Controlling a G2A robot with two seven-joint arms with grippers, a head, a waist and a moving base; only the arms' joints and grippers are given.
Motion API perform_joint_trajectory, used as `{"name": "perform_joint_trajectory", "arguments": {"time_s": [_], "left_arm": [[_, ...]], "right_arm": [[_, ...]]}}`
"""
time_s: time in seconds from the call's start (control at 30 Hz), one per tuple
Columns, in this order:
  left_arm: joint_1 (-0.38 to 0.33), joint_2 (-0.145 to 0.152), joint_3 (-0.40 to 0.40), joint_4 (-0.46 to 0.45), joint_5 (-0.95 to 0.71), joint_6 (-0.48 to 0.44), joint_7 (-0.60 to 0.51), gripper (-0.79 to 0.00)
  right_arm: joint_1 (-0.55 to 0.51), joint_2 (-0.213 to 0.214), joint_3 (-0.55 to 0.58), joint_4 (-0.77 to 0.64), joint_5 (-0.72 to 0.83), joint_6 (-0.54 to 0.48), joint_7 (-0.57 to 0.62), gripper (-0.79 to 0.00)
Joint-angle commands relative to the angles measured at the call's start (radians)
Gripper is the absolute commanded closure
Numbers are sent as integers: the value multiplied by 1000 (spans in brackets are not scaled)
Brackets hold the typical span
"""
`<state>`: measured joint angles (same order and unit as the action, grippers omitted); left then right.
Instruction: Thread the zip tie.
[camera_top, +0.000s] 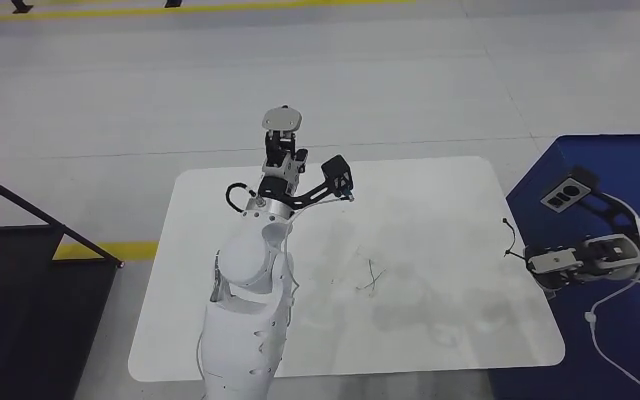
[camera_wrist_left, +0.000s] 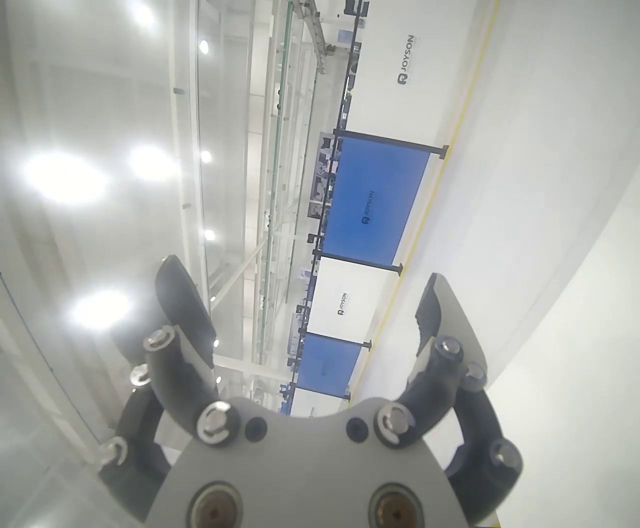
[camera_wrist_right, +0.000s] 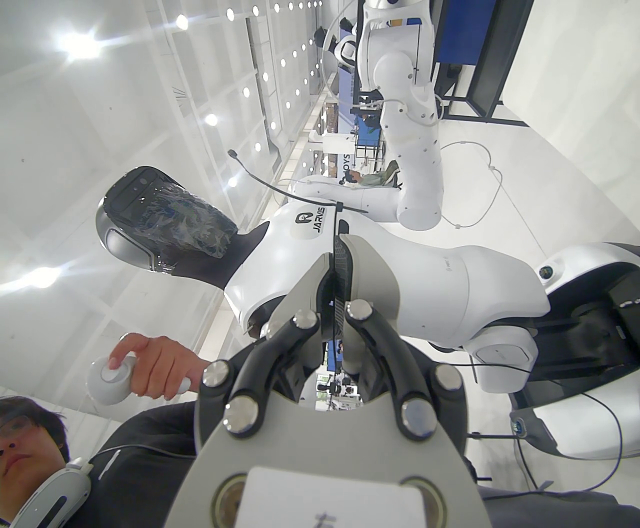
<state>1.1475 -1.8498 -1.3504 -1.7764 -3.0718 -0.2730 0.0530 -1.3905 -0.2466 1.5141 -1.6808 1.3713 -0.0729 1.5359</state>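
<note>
- Right gripper (camera_wrist_right: 340, 236) is clamped tight on a thin black plastic zip tie (camera_wrist_right: 339, 206), one end sticking out.
- Left gripper (camera_wrist_left: 302, 272) gapes wide, empty.
- We judge the threading already begun, though no loop is formed.

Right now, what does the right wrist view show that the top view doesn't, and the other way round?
Right wrist view only: the grip up close. The right claw is shut on the zip tie, pinching it at the very tip, and the strap sticks out to one side. Top view only: the whole white table and a thin greenish strand lying loose near its middle. Both: the right claw holding the zip tie.
</note>
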Motion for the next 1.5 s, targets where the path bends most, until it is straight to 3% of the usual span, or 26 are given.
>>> {"name": "perform_joint_trajectory", "arguments": {"time_s": [0.0,0.17,0.2,0.23,0.33,0.4,0.53,0.8,0.83,0.9,1.0,1.07,1.23,1.47], "left_arm": [[0,0,0,0,0,-1,0,-785],[0,0,0,0,0,-1,0,-785],[-15,9,1,-8,66,55,-40,-785],[-14,15,12,-4,196,169,-92,-785],[-23,51,16,101,816,621,-308,-785],[-45,72,-15,149,1135,752,-457,-785],[-103,100,-29,220,1469,880,-807,-785],[-103,100,-29,220,1469,880,-807,-785],[-101,101,-24,182,1487,876,-841,-785],[-104,124,-23,114,1835,794,-879,-785],[-108,173,-9,100,2576,404,-1086,-785],[-114,193,-11,124,2820,197,-1170,-785],[-120,216,-33,166,3062,-71,-1122,-785],[-120,216,-33,166,3062,-71,-1122,-785]], "right_arm": [[0,0,0,0,0,0,0,0],[0,0,0,0,0,0,0,0],[0,0,0,0,0,0,0,0],[0,0,0,0,0,0,0,0],[0,0,0,0,0,0,0,0],[0,0,0,0,0,0,0,0],[0,0,0,0,0,0,0,0],[0,0,0,0,0,0,0,0],[0,0,0,0,0,0,0,0],[0,0,0,0,0,0,0,0],[0,0,0,0,0,0,0,0],[0,0,0,0,0,0,0,0],[0,0,0,0,0,0,0,0],[-3,-5,0,-15,11,10,-21,0]]}}
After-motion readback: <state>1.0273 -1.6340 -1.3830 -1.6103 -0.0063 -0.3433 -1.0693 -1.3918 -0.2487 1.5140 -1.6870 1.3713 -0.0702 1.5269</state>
